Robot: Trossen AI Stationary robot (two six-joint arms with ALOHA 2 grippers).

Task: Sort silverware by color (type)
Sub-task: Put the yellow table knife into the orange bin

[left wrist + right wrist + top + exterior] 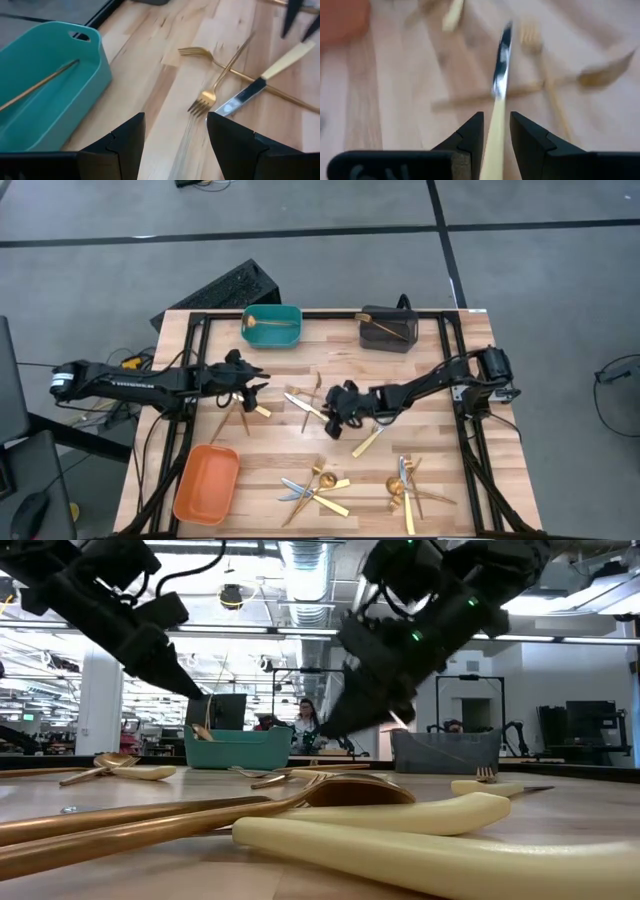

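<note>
My right gripper [496, 117] is still part open at a knife [303, 404] with a silver blade and a pale handle, near the table's middle [338, 408]. My left gripper [175, 120] hangs open above the wood, left of the middle [258, 392], touching nothing. Ahead of it lie two crossed gold forks [215, 80]. The teal bin [272, 327] at the far edge holds one gold piece [40, 82]. A piece also lies in the dark grey bin [388, 328]. The orange bin [207, 483] stands at the near left. My right gripper has the knife's pale handle [495, 135] between its two fingers, not yet pinched. The fingers come slanting down from the table's right and lie along the knife. The blade [502, 55] sticks out ahead of them toward the left. Whether the blade's tip rests on the table I cannot tell.
Several pieces of silverware lie in two heaps near the front edge [320, 488] [405, 485]. Another pale-handled knife [368, 442] lies just near of my right gripper. More pieces lie under my left gripper [240, 418]. A black ribbed object [225, 285] sits beyond the far left corner.
</note>
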